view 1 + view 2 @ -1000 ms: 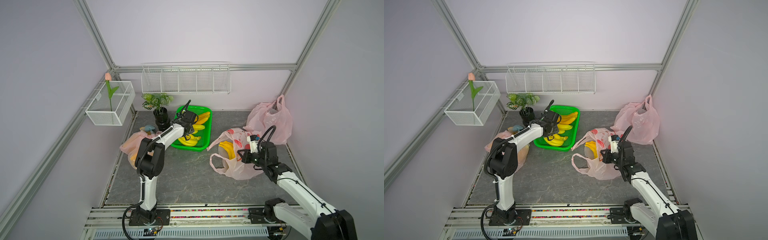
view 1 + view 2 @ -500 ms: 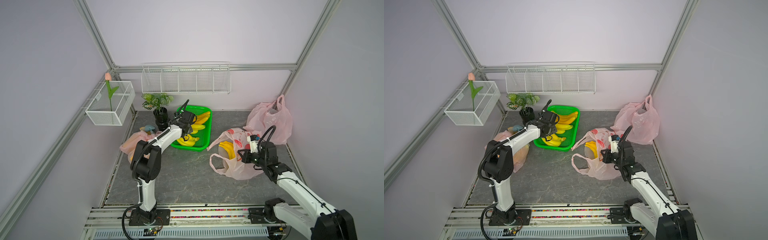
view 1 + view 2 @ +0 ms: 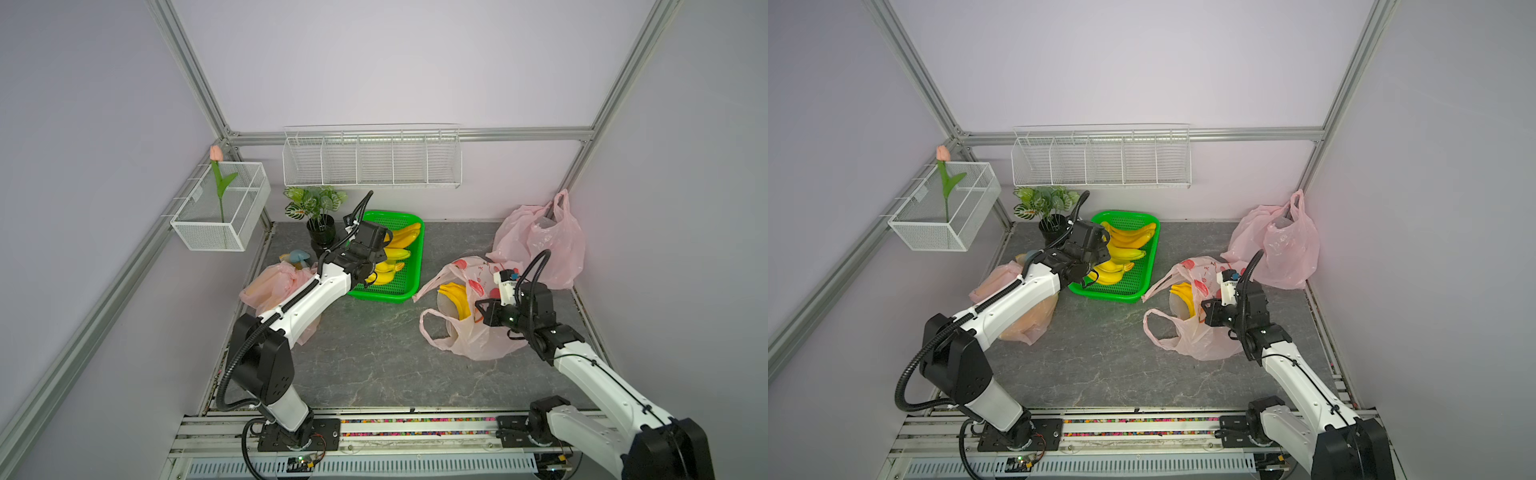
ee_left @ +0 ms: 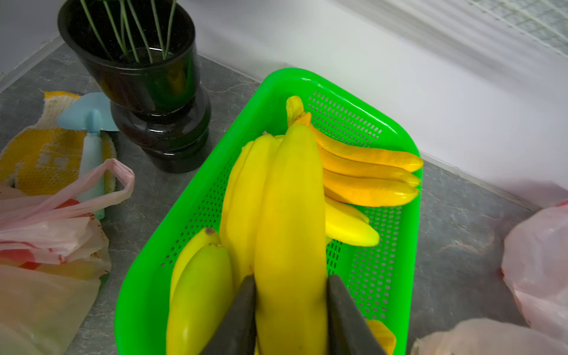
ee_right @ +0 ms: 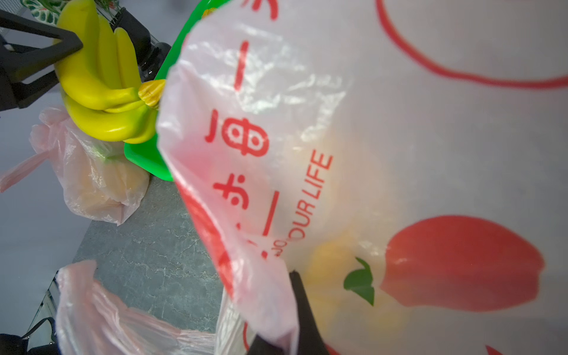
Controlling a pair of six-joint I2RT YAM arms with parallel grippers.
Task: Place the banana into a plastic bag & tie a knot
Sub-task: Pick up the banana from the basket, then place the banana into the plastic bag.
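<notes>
The left pincer point(image 4: 290, 282) grips a yellow banana bunch point(image 4: 289, 199) over the green basket point(image 4: 267, 92). The right pincer point(image 3: 482, 312) is clenched on the rim of the open plastic bag point(image 3: 478, 345), which lies on the surface point(image 3: 374, 353) holding a second bunch point(image 3: 455, 297).

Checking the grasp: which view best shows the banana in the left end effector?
The left wrist view: the banana runs up the middle of the frame, the left end effector closed on its sides. The right wrist view shows it side-on, stem behind the plastic bag. In both top views the left arm only partly hides it.
</notes>
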